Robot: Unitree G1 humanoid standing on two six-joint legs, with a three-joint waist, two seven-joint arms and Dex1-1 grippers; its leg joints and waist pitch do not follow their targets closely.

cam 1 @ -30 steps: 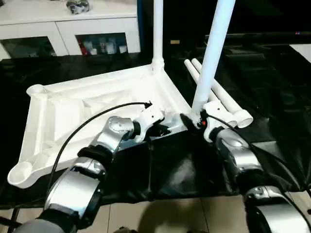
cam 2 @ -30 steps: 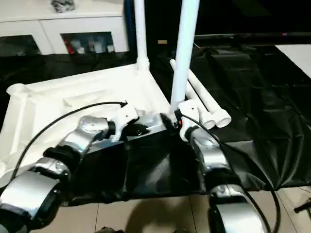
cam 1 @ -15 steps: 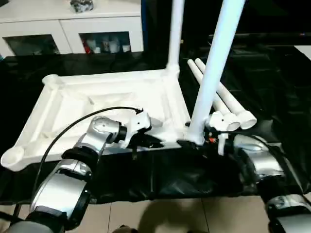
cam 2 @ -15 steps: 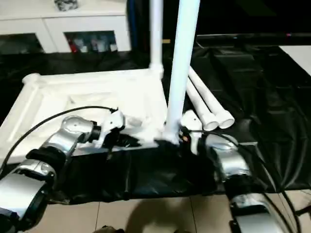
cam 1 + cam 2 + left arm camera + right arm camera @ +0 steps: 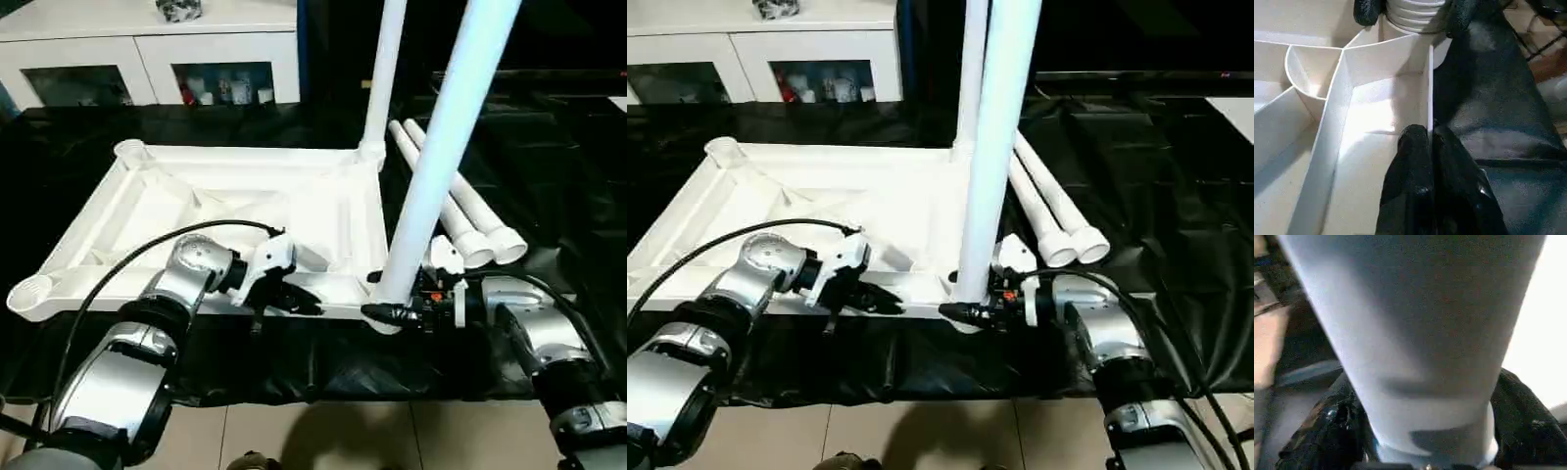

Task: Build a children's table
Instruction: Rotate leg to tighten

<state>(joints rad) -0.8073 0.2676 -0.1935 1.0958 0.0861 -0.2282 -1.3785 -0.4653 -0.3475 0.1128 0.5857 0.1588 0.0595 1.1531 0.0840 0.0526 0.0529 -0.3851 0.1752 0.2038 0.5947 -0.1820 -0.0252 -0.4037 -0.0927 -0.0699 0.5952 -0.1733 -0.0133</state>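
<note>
Left wrist view: the left gripper pinches the tabletop rim; the right gripper clasps a leg base.

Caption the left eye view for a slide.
Left gripper pinches the upturned tabletop's near rim while right gripper seats a leg in the corner socket.

A black sheet covers the low work surface, wrinkled toward the right. On it, left of centre, the white tabletop lies underside up. Just to its right, two loose legs lie side by side, flared ends nearest. Tiled floor shows along the near edge.
</note>
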